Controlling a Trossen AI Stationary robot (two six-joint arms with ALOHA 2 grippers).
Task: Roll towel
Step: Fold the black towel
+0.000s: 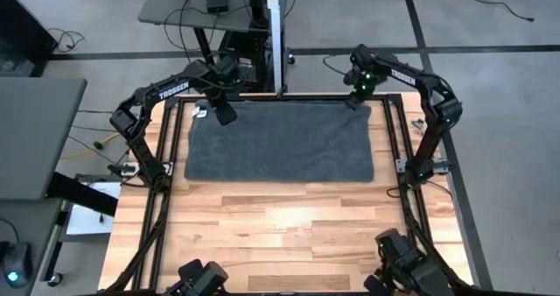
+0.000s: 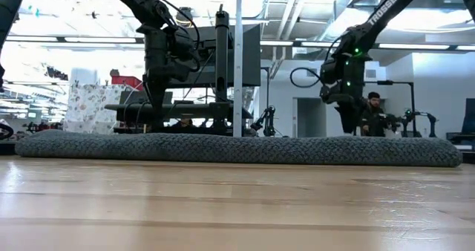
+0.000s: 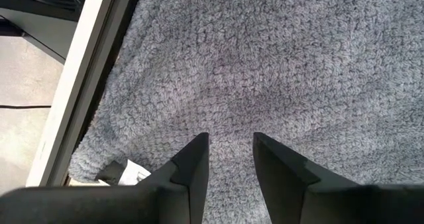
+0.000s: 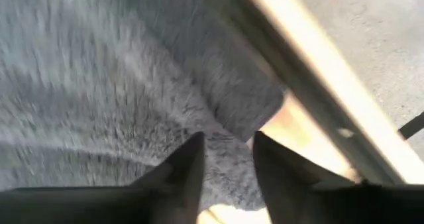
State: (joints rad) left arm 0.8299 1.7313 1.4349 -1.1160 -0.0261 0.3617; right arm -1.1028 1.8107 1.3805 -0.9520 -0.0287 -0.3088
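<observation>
The dark grey towel (image 1: 280, 143) lies spread flat on the far half of the wooden table (image 1: 280, 235); in the low view the towel (image 2: 237, 148) is a long low band. My left gripper (image 1: 226, 114) points down over the towel's far left corner, open, with bare cloth (image 3: 265, 65) under its fingers and a small white tag (image 3: 130, 173) beside them. My right gripper (image 1: 356, 99) hangs open above the far right corner (image 4: 258, 111), clear of the towel in the low view (image 2: 347, 125). Nothing is between either pair of fingers.
Black frame rails (image 1: 171, 156) run along the table's left and right sides, close to the towel's ends. Two more dark arms (image 1: 411, 265) sit at the near edge. The table's far edge (image 3: 79, 85) lies just past the towel. Bare wood fills the near half.
</observation>
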